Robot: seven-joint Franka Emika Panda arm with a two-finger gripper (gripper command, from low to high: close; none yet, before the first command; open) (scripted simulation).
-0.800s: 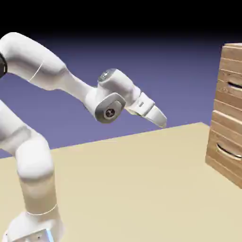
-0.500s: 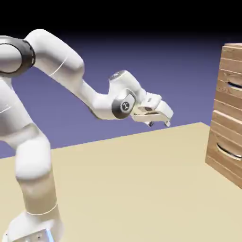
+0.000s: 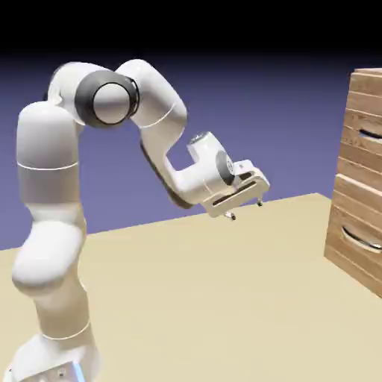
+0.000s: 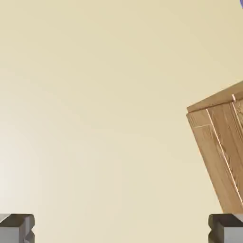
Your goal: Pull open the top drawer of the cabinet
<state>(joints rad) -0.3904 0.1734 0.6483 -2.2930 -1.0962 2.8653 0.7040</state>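
Hovering above the table point(image 3: 224, 298), the claw point(image 3: 245, 210) is pointing downward, well apart from the cabinet point(image 3: 358, 179), whose top drawer point(image 3: 365, 134) is sitting closed. Facing the table point(image 4: 95, 118) in the hand view, the fingertips point(image 4: 16, 228) are standing wide apart, the cabinet point(image 4: 220, 147) lying beyond one tip.

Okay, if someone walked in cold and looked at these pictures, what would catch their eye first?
Probably the big white arm filling the exterior view's left, folded over so its gripper hangs in mid-air above the bare tan table. Next, the wood-plank cabinet cut off at the right edge, well apart from the gripper, with the top drawer looking shut. In the hand view the grey fingertips sit wide apart with nothing between them.
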